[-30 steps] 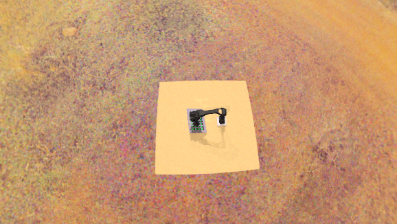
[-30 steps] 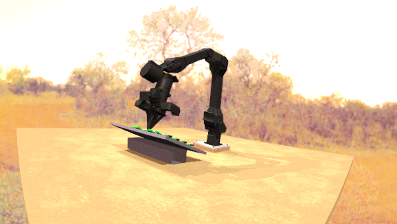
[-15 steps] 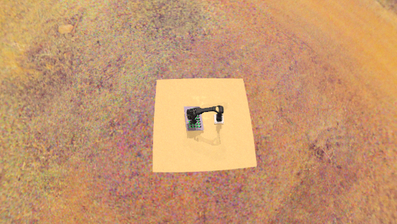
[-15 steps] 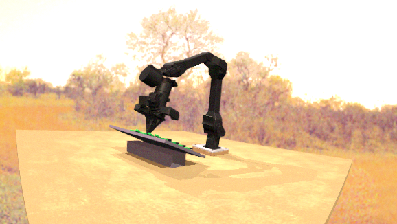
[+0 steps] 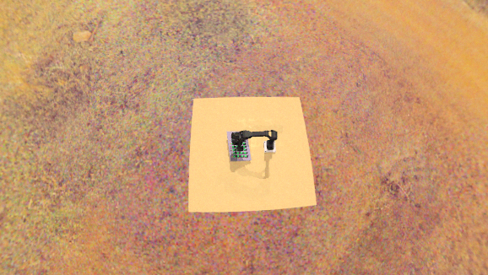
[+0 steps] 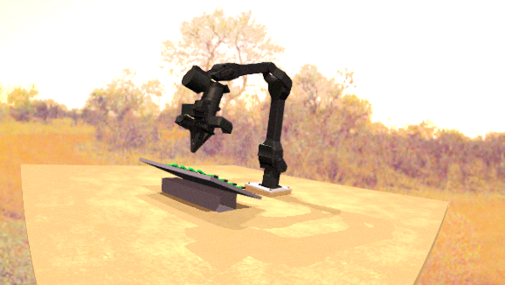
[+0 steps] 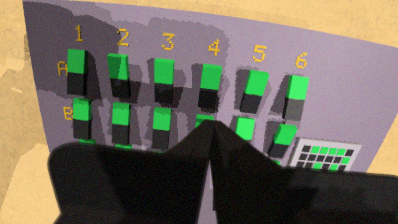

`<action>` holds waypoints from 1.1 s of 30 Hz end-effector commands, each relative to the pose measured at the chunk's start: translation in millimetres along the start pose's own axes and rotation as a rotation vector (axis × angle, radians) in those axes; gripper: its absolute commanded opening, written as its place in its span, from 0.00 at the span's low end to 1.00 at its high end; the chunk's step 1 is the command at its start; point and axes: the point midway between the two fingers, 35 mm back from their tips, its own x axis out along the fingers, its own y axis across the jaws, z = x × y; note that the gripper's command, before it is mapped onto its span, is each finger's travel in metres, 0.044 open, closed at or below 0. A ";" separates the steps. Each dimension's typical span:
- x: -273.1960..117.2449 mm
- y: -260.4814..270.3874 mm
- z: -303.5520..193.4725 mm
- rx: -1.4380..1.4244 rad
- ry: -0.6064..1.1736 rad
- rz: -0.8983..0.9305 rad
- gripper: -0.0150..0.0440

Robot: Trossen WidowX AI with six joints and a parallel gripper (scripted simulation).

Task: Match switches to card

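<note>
The tilted grey panel [image 5: 233, 159] [image 6: 150, 163] [image 7: 345, 75] carries rows of green and dark rocker switches. In the wrist view, row A shows fully, from switch A1 [image 7: 76, 61] to switch A6 [image 7: 298, 87]. Which halves are raised is hard to tell. The card [image 7: 355, 150] is at the panel's right; its far row reads dark, green, green, green, green, dark, the second row dark except green at the right end. Its lower rows are partly hidden. My gripper [image 6: 193, 151] [image 7: 211, 128] is shut and empty, above the panel, its tips overlapping switch B4 in the wrist view. The fingers hide nearer rows.
The panel rests on a dark block [image 6: 190, 192] on the tan table [image 5: 211, 190] [image 6: 109, 249]. The arm's white base [image 5: 270, 150] [image 6: 280, 191] stands beyond the panel's low edge. The arm's shadow falls across part of row A in the wrist view.
</note>
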 end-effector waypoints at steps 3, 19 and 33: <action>-15.4 0.7 -2.7 -0.005 0.006 0.001 0.25; 19.7 0.7 -21.8 -0.004 0.032 0.001 0.25; 37.8 0.7 -21.9 -0.004 0.032 0.001 0.25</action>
